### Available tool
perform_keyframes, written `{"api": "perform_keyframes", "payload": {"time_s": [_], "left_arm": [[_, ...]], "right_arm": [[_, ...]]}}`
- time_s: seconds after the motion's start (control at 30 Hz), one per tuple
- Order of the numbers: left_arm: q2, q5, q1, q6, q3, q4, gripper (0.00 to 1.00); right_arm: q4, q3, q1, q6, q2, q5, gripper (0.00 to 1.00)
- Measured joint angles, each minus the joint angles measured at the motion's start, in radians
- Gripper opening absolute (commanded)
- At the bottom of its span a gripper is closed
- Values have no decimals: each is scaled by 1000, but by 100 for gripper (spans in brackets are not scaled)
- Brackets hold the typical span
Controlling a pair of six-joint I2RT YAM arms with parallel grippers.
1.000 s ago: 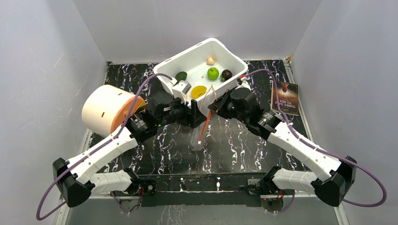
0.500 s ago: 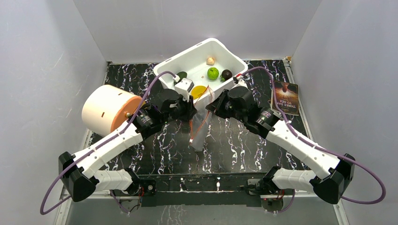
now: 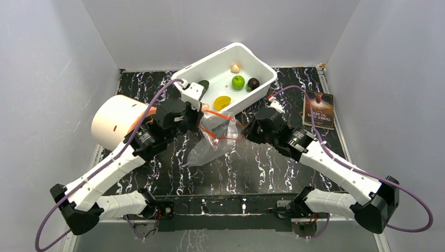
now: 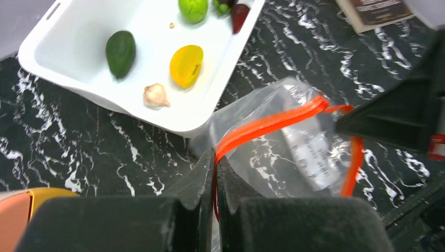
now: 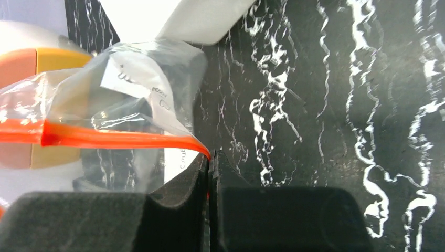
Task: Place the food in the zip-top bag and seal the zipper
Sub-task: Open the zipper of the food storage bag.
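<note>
The clear zip-top bag [image 3: 210, 149] hangs between my two grippers, just in front of the white tub. Its red-orange zipper [image 3: 219, 137] is spread into an open loop. My left gripper [image 3: 201, 124] is shut on the zipper's left end [image 4: 273, 122]. My right gripper [image 3: 243, 129] is shut on the other end [image 5: 115, 139]. The food lies in the tub: an avocado [image 4: 120, 52], a mango piece [image 4: 186, 64], a garlic bulb [image 4: 155, 96], a lime [image 3: 238, 82], a purple-brown fruit [image 3: 253, 83] and a second bulb [image 3: 235, 68]. Nothing shows inside the bag [image 4: 302, 155].
The white tub [image 3: 264, 85] sits tilted at the back centre. A cream and orange cylinder [image 3: 116, 122] lies on its side at the left, close to my left arm. A book [image 3: 318, 109] lies at the right edge of the marbled black tabletop.
My left gripper has shut on the zipper's left end. The two grippers have drawn apart, left going left and right going right, pulling the bag's mouth open; the bag now trails toward the front left.
</note>
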Motion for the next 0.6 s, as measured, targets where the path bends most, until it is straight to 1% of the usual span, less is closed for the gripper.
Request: {"api": "perform_keyframes", "payload": {"time_s": [0.1,0.13,0.2,0.27,0.33,0.4,0.47,0.6], "left_arm": [[-51,48,-1,15,-32,42,0],[-61,64,-2,15,-45,55,0],[-66,92,-1,11,-69,73,0],[-60,114,-1,0,-98,91,0],[-49,134,-1,-13,-127,102,0],[-39,151,-1,-30,-148,104,0],[-34,160,-1,-44,-160,108,0],[-32,169,-1,-66,-173,119,0]], "right_arm": [[32,-43,0,32,11,-67,24],[37,-45,1,40,19,-89,32],[57,-45,2,58,30,-120,45],[76,-45,2,71,31,-140,53],[98,-44,2,80,31,-156,59],[126,-44,2,92,31,-172,72],[155,-44,2,103,31,-187,76],[196,-42,4,124,50,-195,77]]}}
